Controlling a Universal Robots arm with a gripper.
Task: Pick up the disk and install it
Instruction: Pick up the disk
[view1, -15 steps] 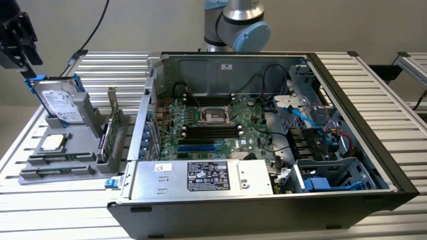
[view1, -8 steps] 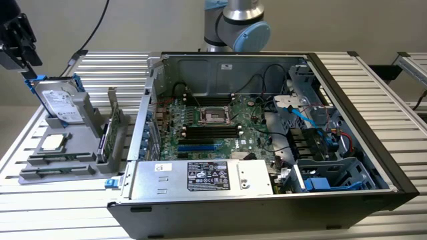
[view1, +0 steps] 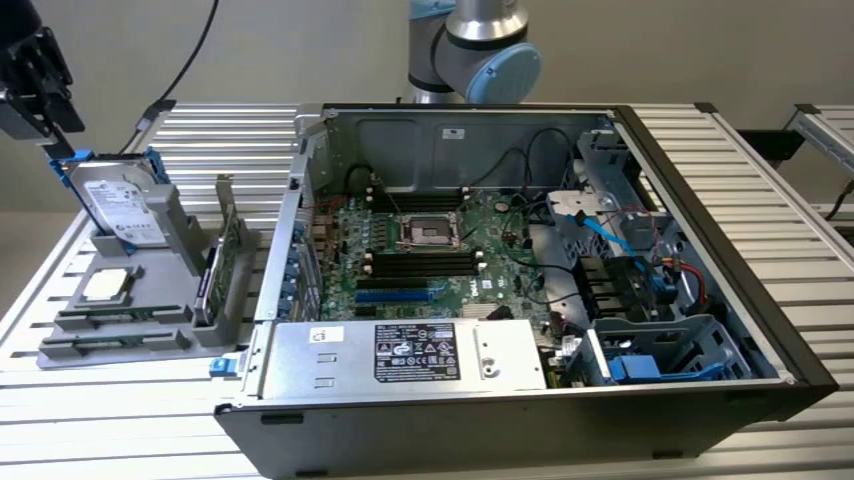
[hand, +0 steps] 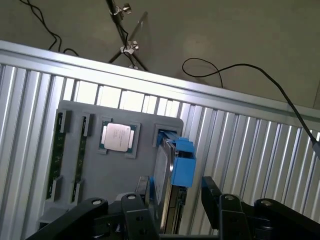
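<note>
Closest to our wrist camera is the claw (hand: 175, 212), its two dark fingers (hand: 135, 215) standing wide apart and clamped on nothing. In the gap between them we look down on the disk (hand: 161, 175), which stands on edge in a slot of the grey holder (hand: 95, 175) with its blue carrier frame (hand: 182, 167) uppermost. From the exterior view the claw hangs just above the end of the holder where the disk stands. We cannot tell whether any fingertip touches the blue frame. A square silver chip (hand: 118, 136) lies flat in the holder near the disk, and a thin dark card (view1: 220, 250) stands upright along the holder's side towards the open computer case (view1: 534, 300). That case sits just beside the holder on the slatted table (view1: 747, 180). We judge the step in hand to be the approach for the pick-up: the disk is seated in its slot, not lifted, and nothing of the install has begun. The grasp, as we read it, calls for the fingers to straddle the thin edge squarely. They should bear on both flat sides, low enough to catch the metal body rather than the plastic alone. The pull should then run straight along the slot, so the holder is not dragged.
</note>
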